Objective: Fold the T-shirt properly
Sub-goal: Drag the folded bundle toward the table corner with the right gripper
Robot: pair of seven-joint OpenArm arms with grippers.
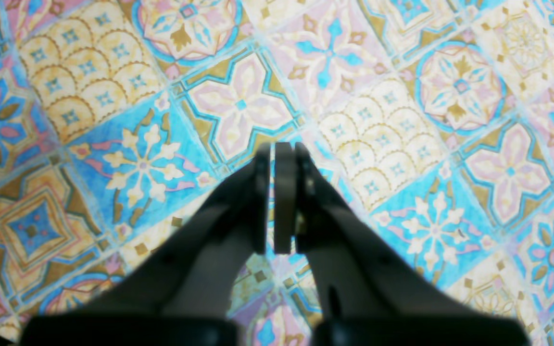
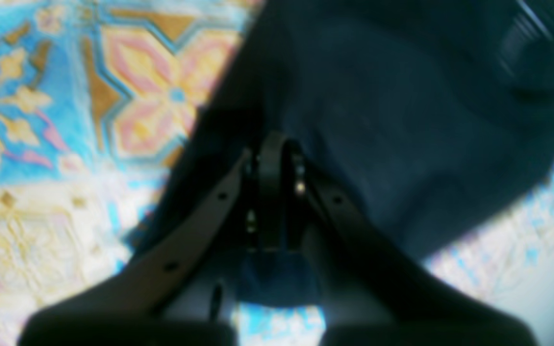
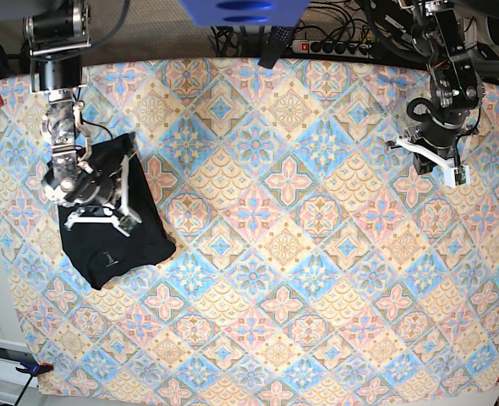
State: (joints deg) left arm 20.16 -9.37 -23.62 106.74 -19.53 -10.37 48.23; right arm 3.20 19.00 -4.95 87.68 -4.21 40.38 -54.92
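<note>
Patterned tablecloth (image 3: 292, 254) covers the whole table, with the black T-shirt (image 3: 114, 224) lying folded near its left edge under the right gripper (image 2: 272, 144), jaws together, while the left gripper (image 1: 282, 154) hangs closed and empty over bare cloth.

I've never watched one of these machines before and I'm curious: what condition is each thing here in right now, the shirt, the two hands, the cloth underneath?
T-shirt: folded into a compact black bundle, lying near the table's edge.
Right hand: shut, empty, over the T-shirt.
Left hand: shut, empty, above bare tablecloth, far from the shirt.
Tablecloth: spread flat over the table.
</note>
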